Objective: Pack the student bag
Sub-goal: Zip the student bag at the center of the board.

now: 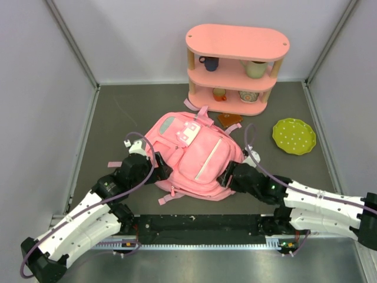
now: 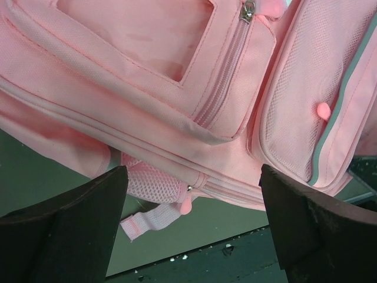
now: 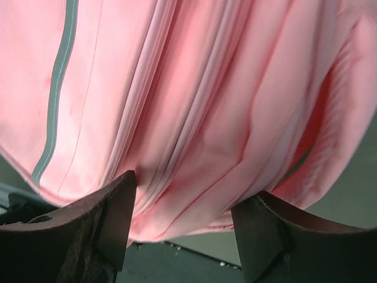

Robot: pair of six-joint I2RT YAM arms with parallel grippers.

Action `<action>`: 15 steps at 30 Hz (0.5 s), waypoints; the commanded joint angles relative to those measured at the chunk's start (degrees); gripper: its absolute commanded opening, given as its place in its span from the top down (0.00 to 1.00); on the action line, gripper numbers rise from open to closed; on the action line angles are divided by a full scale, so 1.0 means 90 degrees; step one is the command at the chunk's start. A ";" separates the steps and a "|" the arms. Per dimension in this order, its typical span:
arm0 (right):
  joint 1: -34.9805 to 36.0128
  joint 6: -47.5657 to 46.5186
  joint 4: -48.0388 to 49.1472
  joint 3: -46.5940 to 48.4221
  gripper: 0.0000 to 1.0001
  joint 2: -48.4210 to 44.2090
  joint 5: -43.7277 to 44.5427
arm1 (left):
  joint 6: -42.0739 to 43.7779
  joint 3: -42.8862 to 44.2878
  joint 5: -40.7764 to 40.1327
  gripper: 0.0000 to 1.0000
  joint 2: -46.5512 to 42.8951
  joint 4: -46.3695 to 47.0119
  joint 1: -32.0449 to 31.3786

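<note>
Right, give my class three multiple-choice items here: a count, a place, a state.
1. How many tiers has the rigid pink oval shelf? A two; B three; C five.
2. Where does the round lime-green dotted plate lie? A on the dark grey table, right of the soft pink fabric backpack; B inside that backpack; C on the shelf.
3. How is the left claw? A shut tight; B out of view; C open wide.
Answers: B, three pink boards show; A, it lies flat beside the backpack; C, its fingers stand far apart.
</note>
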 commanded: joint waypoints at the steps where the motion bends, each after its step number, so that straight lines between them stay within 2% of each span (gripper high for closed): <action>1: -0.0667 -0.0925 -0.0076 0.0258 0.37 -0.0100 -0.0084 | 0.0021 0.0138 0.0006 0.02 -0.0048 0.0174 0.0025; 7: -0.0590 -0.1239 -0.0038 0.0318 0.37 -0.0812 -0.0640 | -0.0077 -0.0126 -0.0043 0.02 -0.0126 0.0204 0.0025; 11: 0.0122 -0.0967 -0.0115 0.0308 0.37 -0.1223 -0.0689 | 0.0001 -0.0185 -0.0121 0.02 -0.0146 0.0330 0.0025; 15: 0.1088 -0.0469 -0.0047 0.0347 0.37 -0.0806 -0.0592 | 0.0089 -0.0059 -0.0150 0.02 0.0039 0.0321 0.0025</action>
